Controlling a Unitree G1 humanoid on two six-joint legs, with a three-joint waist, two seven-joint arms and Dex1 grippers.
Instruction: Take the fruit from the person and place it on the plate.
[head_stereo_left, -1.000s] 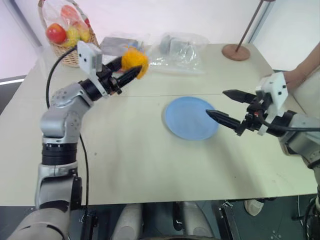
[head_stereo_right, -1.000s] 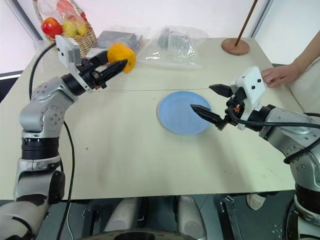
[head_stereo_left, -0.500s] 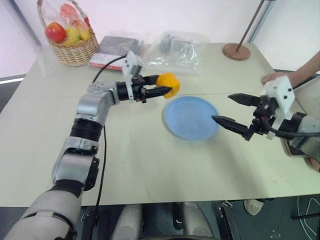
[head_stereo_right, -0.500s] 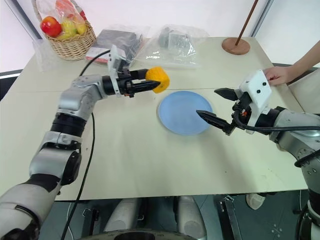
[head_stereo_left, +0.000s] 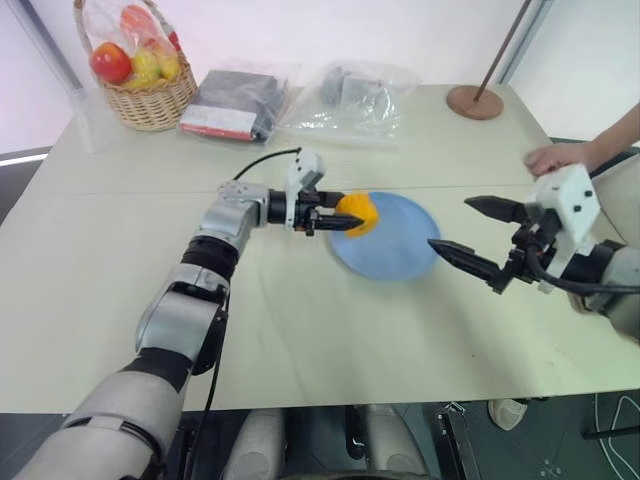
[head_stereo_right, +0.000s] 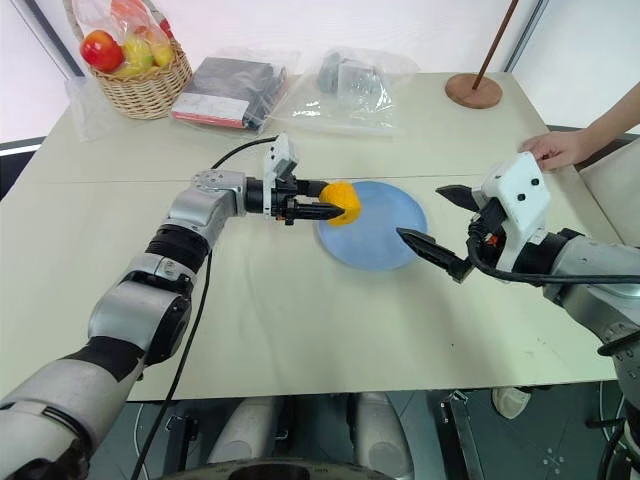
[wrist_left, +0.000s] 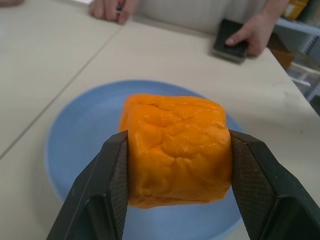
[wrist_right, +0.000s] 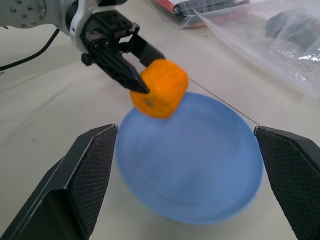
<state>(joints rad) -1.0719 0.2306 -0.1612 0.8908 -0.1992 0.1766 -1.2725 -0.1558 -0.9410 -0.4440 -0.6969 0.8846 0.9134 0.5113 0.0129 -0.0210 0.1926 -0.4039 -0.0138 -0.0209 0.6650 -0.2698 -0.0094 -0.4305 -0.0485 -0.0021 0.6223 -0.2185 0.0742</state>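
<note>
The left gripper (head_stereo_right: 326, 211) pinches the fruit (head_stereo_right: 342, 202) between its two black fingers and holds it just above the left edge of the plate (head_stereo_right: 385, 240), which lies flat on the table (head_stereo_right: 300, 320). The right gripper (head_stereo_right: 446, 228) hangs beside the plate's right edge with its fingers spread wide and nothing between them. The person's hand (head_stereo_right: 556, 150) rests on the table's far right edge

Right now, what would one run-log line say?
left gripper: shut on fruit | fruit: over plate edge, not released | right gripper: open, empty
</note>
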